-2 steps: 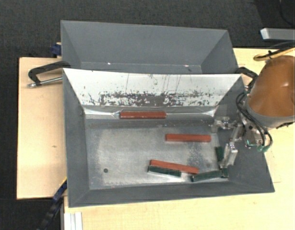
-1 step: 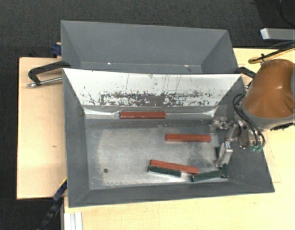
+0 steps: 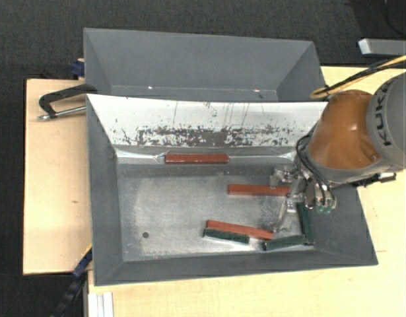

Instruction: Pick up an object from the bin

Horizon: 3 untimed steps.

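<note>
Gripper (image 3: pixel 293 195) low in bin (image 3: pixel 105 197), at red bar (image 3: pixel 252 190) right end; clench unclear.

Left of the gripper (image 3: pixel 290 203) the bin floor (image 3: pixel 163 210) lies bare, a wide open stretch reaching the left wall; closer in, a red bar (image 3: pixel 254 190) runs right up to the gripper's left side and blocks that approach; just below and to its left a second red bar (image 3: pixel 237 229) lies over a dark green strip (image 3: pixel 226 238); a further green strip (image 3: pixel 286 244) lies directly below it by the front wall; well up and left, a third red bar (image 3: pixel 196 158) lies along the back wall
</note>
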Available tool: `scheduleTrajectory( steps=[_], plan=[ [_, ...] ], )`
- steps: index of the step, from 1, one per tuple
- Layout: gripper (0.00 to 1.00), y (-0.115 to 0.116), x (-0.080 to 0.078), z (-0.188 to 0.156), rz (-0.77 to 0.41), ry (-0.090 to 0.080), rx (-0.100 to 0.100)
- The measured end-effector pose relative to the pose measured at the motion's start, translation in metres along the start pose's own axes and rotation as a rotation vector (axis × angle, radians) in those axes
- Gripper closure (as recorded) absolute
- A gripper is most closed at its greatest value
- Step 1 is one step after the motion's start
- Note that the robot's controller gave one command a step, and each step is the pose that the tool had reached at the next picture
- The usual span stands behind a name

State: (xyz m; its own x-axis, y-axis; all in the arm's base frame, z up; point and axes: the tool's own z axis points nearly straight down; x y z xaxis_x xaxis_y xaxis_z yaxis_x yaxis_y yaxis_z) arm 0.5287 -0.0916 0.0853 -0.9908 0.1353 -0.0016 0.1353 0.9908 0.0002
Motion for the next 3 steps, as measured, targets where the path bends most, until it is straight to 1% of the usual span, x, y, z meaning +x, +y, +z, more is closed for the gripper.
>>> scheduleTrajectory(
  steps=[1, 2, 3],
  plan=[
    [0.0, 0.024, -0.024, 0.013, -0.018, -0.001, -0.003],
    [1.0, 0.027, -0.043, 0.014, 0.257, -0.005, -0.001],
    [1.0, 0.027, -0.043, 0.014, 0.257, -0.004, -0.001]
  ],
)
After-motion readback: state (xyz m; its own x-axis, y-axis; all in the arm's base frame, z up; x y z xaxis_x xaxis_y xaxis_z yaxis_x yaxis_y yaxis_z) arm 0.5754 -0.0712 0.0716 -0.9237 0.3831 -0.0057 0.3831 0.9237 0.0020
